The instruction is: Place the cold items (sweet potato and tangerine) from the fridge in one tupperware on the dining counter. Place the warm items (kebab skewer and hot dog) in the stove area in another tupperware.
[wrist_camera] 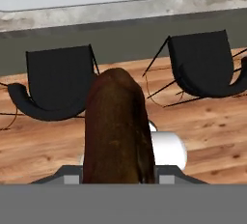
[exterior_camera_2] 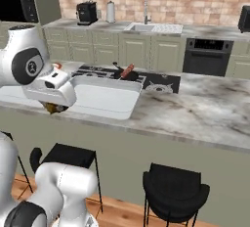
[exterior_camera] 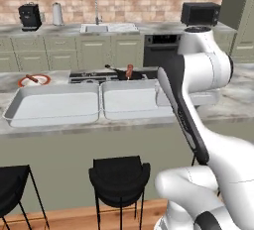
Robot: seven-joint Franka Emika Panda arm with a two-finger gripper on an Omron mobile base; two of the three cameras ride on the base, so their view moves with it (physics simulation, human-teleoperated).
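On the long grey-white marbled desk [exterior_camera: 59, 127], a round white plate with an orange rim [exterior_camera: 34, 80] sits behind the left of two wide, shallow, pale trays, the left tray [exterior_camera: 52, 106] touching the right tray [exterior_camera: 130, 99]. Behind the trays lies the flat black stove [exterior_camera: 99, 77] with a reddish hot dog [exterior_camera: 130, 70]. The tool [wrist_camera: 118, 170] is clenched around the dark brown lumpy sweet potato [wrist_camera: 117, 131], just in front of the desk's edge. Black chairs [wrist_camera: 57, 85] stand on the wooden floor [wrist_camera: 212, 136].
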